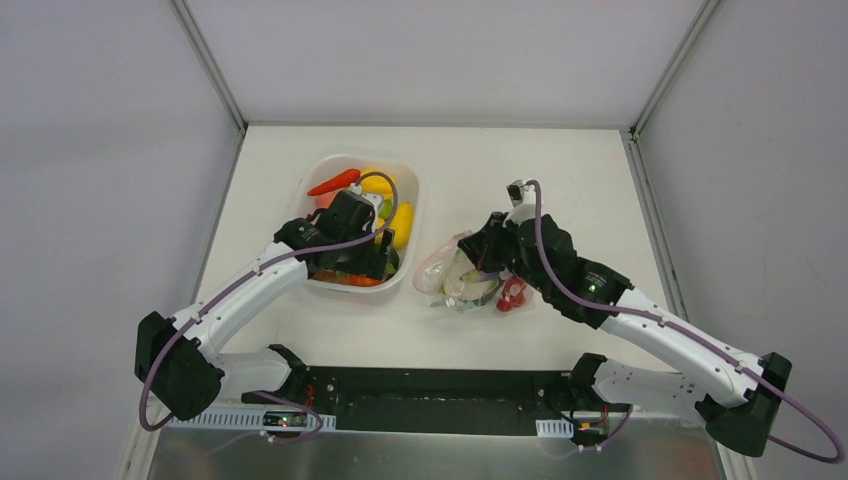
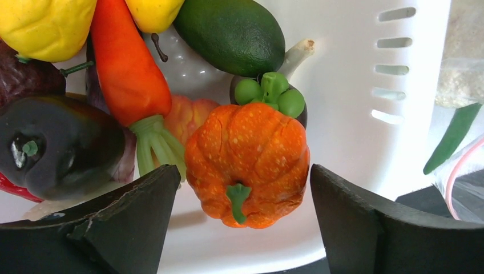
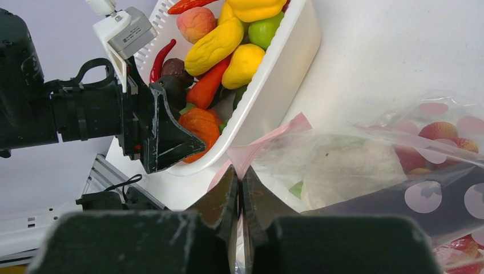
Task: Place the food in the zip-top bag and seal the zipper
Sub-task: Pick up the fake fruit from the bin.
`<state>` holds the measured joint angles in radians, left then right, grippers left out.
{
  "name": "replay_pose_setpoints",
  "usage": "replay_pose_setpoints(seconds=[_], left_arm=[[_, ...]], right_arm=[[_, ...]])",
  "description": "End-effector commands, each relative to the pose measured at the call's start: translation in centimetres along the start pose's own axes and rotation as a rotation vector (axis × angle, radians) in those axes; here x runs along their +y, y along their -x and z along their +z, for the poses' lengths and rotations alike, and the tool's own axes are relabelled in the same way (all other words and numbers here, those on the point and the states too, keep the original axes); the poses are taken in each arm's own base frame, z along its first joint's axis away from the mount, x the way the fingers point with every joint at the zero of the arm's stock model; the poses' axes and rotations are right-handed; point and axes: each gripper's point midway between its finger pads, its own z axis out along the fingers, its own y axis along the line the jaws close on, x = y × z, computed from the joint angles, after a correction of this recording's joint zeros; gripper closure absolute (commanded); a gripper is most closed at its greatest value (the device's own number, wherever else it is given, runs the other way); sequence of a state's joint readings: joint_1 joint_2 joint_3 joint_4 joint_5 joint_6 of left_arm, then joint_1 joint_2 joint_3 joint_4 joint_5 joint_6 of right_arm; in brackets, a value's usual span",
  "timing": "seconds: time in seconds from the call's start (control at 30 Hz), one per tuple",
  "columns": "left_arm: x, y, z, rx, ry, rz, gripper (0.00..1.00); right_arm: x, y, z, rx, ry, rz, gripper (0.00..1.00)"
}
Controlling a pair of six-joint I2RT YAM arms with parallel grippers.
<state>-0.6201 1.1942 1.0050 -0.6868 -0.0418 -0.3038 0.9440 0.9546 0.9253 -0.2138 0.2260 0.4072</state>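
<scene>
Glossy orange toy pumpkin (image 2: 248, 162), between my spread left fingers (image 2: 137, 217): I judged centring before closing wise; right fingers (image 3: 220, 200) pinched clear pink-edged plastic bag (image 3: 354, 165).

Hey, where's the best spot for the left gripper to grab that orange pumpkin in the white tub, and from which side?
Probably across its rounded ribbed flanks, coming down from above the white tub. The orange pumpkin lies stem toward the wrist camera with both flanks exposed, and the left gripper's open fingers straddle it.
</scene>
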Motion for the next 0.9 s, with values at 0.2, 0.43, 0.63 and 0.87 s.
replay_pose_setpoints(seconds=[0.2, 0.43, 0.63, 0.87], left_arm=[[-0.4, -0.7, 0.8, 0.038, -0.025, -0.011, 0.49], [-1.1, 0.4, -0.3, -0.006, -0.070, -0.010, 0.84], [-1.7, 3.5, -3.7, -0.182, -0.116, -0.025, 0.92], [-2.3, 6.1, -7.3, -0.360, -0.180, -0.050, 0.93]], right_arm=[[1.2, 1.6, -0.1, -0.030, 0.030, -0.002, 0.94], [1.3, 1.7, -0.3, -0.025, 0.030, -0.002, 0.97], [1.0, 2.3, -1.0, -0.048, 0.018, -0.003, 0.97], [1.0, 1.9, -0.8, -0.036, 0.019, 0.003, 0.97]])
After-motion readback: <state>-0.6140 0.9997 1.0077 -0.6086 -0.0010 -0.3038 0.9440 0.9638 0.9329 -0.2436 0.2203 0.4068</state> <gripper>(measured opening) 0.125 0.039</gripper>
